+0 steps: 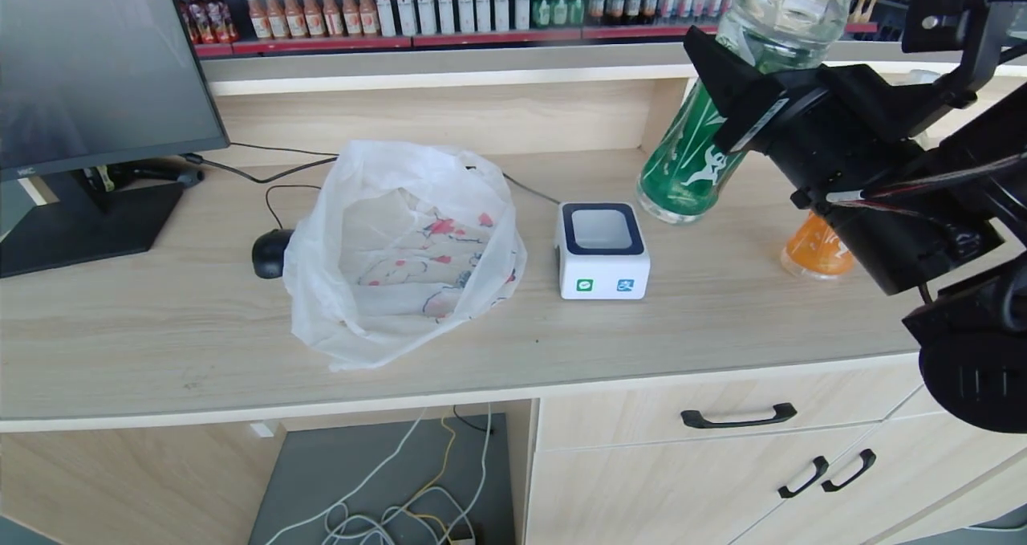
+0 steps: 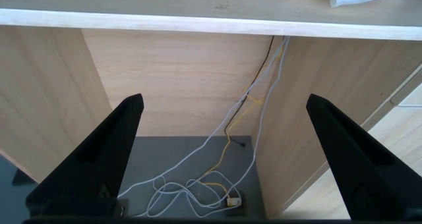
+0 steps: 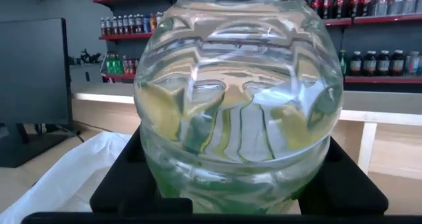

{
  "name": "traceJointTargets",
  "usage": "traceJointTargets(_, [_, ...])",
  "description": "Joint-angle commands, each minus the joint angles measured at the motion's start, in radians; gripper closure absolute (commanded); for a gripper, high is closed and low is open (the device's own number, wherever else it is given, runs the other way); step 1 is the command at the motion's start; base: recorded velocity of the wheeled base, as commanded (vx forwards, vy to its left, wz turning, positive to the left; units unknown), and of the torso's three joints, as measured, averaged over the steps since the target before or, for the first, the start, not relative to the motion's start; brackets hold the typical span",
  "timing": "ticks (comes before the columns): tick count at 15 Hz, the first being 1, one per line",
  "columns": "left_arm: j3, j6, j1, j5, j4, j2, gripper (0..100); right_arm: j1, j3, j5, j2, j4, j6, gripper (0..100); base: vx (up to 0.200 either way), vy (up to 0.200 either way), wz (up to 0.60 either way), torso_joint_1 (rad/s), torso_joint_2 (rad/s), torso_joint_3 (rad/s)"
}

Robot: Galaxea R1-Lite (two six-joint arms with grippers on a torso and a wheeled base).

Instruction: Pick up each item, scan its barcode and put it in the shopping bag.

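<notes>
The right end effector (image 1: 734,87) is clenched on a clear plastic bottle with a green label (image 1: 690,160), gripping it across the upper body. The bottle is tilted, with its top leaning toward 1 o'clock and its base pointing down toward 7 o'clock. The base sits low over the pale wooden bench (image 1: 722,320); whether it touches the surface cannot be told. In the right wrist view the bottle's ribbed clear shoulder (image 3: 237,99) bulges above the black fingers (image 3: 119,184) on either side of it.

A white square barcode scanner with a dark-framed window (image 1: 603,250) stands on the bench, and the bottle is at 2 o'clock from it. A crumpled white translucent plastic shopping bag with red and blue print (image 1: 401,248) stands just beside the scanner at 9 o'clock, its mouth gaping upward. An orange plastic bottle (image 1: 814,250) is at 3 o'clock from the scanner, partly hidden by the right arm.

A black computer mouse (image 1: 270,253) touches the bag at its 9 o'clock side. A black monitor on a stand (image 1: 96,55) is at 10 o'clock from the bag.

The left end effector (image 2: 224,99) is released, its fingers (image 2: 99,165) spread wide. It hangs just off the bench edge, facing the knee space where white and yellow cables (image 2: 217,178) trail to the floor.
</notes>
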State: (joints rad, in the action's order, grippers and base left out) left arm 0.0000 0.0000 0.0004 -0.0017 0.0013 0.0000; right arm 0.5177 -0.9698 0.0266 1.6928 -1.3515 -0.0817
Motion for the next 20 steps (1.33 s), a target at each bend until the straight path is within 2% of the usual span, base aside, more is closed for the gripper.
traceJointTargets(1, [0.0,0.0,0.0,0.0,0.0,0.0,0,-0.022,0.002,-0.001,0.033,-0.024,-0.004,100,0.0,0.0,0.0,0.0,0.0,0.0])
traceJointTargets(5, [0.0,-0.002,0.0,0.0,0.0,0.0,0,-0.022,0.008,-0.001,0.056,-0.097,-0.004,100,0.0,0.2,0.0,0.002,0.0,0.001])
traceJointTargets(14, [0.0,-0.005,0.001,0.0,0.0,0.0,0,-0.022,0.013,0.003,0.042,-0.097,-0.006,100,0.0,0.2,0.0,0.0,0.0,0.002])
traceJointTargets(19, [0.0,-0.005,0.001,0.0,0.0,0.0,0,-0.015,0.017,0.041,0.042,-0.092,-0.009,100,0.0,0.2,0.0,0.0,0.0,0.001])
traceJointTargets(20, [0.0,0.002,0.0,0.0,0.0,0.0,0,-0.015,0.025,0.038,0.038,-0.092,-0.01,100,0.0,0.0,0.0,0.0,0.0,0.0])
